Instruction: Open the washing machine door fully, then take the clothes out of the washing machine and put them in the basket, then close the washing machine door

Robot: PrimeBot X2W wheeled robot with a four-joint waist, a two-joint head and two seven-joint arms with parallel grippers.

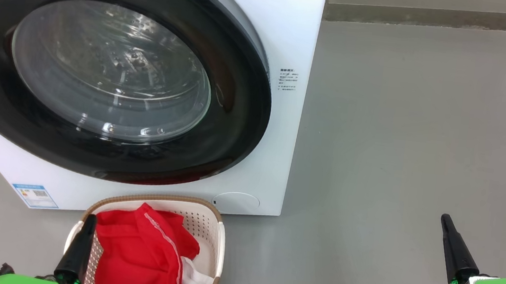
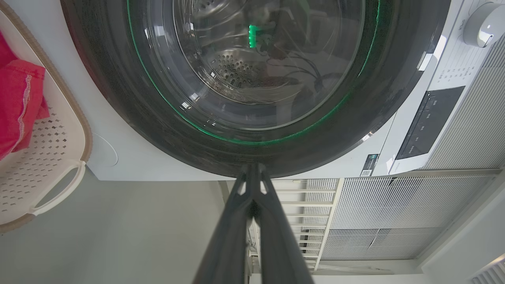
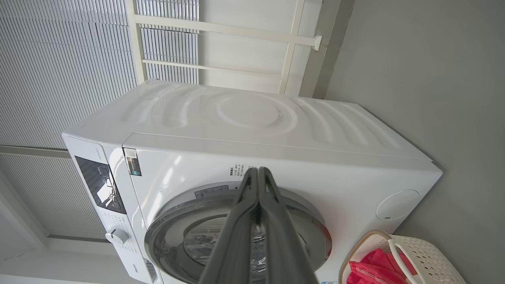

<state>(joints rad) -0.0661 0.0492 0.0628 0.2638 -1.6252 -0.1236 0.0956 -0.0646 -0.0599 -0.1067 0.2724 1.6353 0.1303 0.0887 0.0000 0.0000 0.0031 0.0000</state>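
Green-cased left gripper (image 1: 90,220): hovering at the lower left of the head view, its two dark fingers pressing together on nothing. Its tip is overlapping the near-left rim of the basket there, and I cannot tell whether it is touching. In its own wrist view it is pointing at the lower edge of the door's black rim.
Right gripper (image 1: 445,218): hanging over bare floor at the lower right, fingers pressing together and gripping nothing, well apart from the basket and the machine.
Basket (image 1: 210,232): sitting on the floor just in front of the machine, below the door.
Clothes (image 1: 140,253): lying heaped inside the basket, red cloth covering most of it and a white piece peeking out at the right.
Washing machine door (image 1: 237,111): sitting shut against the front, its glass bowl showing the perforated steel drum behind.
Washing machine (image 1: 294,32): standing on the floor, wearing a blue label (image 1: 35,196) at one lower front corner and a round cover (image 1: 236,202) near the other.
Floor (image 1: 425,133): grey, running back beside the machine.
Slatted panels (image 3: 59,59): standing behind the machine.
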